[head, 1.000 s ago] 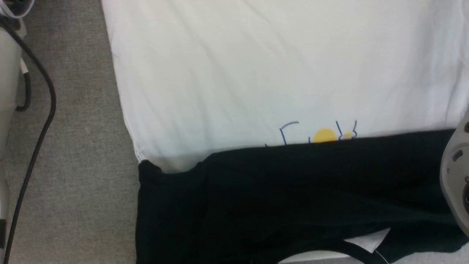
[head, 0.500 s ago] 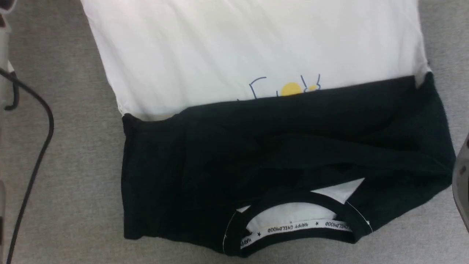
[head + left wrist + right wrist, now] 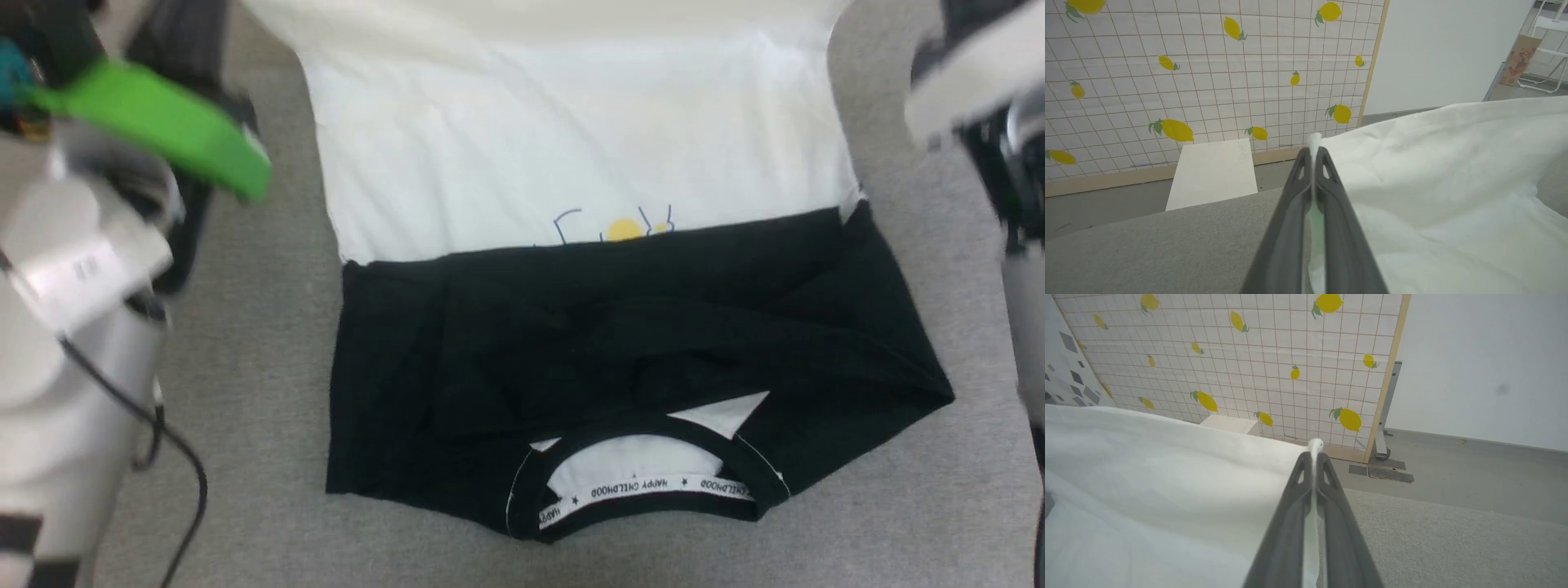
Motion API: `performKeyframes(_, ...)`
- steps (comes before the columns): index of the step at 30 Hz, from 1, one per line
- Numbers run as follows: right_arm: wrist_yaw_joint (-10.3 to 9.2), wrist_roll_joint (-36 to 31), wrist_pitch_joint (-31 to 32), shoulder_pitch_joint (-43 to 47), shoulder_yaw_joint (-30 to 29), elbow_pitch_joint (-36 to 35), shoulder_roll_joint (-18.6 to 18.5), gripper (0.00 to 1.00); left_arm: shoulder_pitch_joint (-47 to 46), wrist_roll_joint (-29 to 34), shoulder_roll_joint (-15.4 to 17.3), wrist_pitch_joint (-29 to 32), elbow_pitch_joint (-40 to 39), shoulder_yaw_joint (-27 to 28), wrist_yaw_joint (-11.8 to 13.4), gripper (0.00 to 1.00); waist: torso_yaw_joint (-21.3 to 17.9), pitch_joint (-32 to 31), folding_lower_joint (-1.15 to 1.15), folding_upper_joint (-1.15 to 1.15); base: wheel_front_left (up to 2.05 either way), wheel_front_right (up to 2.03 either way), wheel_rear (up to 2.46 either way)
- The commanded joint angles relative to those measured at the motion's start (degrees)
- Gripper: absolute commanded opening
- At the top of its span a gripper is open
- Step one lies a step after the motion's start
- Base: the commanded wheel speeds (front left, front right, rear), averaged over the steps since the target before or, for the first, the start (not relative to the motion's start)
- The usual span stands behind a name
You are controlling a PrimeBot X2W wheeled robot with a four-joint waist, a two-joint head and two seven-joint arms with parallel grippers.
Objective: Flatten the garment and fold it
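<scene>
1. Left claw: both fingers are pressed together along their full length, with a fold of white cloth pinched between them. A small tuft of cloth stands out past the tips. This cloth is 1 corner of the garment, which spreads away to the right of this claw and sags downward. Below and to the left of the claw lies the grey surface. Beyond the tips stands a lemon-print panel, with a white board leaning at its foot.

2. Head view: the left arm, fitted with a green band and a black cable, stands to the left of the garment. The white body runs toward the end held by the 2 claws. The black sleeves are folded across the chest and cover the lower part of the yellow-and-blue graphic. The collar lies at the end farthest from the claws. The right arm is blurred.

3. Right claw: fingers fully together, gripping the other white corner, with a tuft past the tips. The garment spreads to this claw's left; grey surface lies to its right.
</scene>
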Motion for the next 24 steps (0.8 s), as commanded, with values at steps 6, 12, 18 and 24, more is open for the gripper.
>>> performKeyframes(6, -0.09, 2.11, 2.96, 17.26, -1.87, -11.78, -3.09, 0.0, 16.83, -4.43, 1.07, 0.33, -9.12, -0.06, 3.07, 0.0, 2.51, -11.75, 0.0, 0.0, 0.0, 0.0, 0.0)
performKeyframes(12, -0.09, 0.85, 7.67, 32.43, -8.16, -20.15, -2.73, 0.0, 30.11, -7.91, 1.14, 1.6, -15.41, -2.48, 3.75, 0.0, 4.4, -14.79, 0.0, 0.0, 0.0, 0.0, 0.0)
performKeyframes(18, -0.09, -1.02, 12.27, 43.96, -12.9, -25.19, 0.05, 0.0, 38.49, -10.61, 1.06, 3.47, -15.67, -5.64, 3.33, 0.0, 5.63, -16.24, 0.0, 0.0, 0.0, 0.0, 0.0)
performKeyframes(24, -0.09, -1.84, 15.24, 51.31, -15.35, -25.98, 2.39, 0.0, 43.65, -12.98, 0.07, 3.87, -13.7, -7.67, 2.64, 0.0, 6.02, -17.69, 0.0, 0.0, 0.0, 0.0, 0.0)
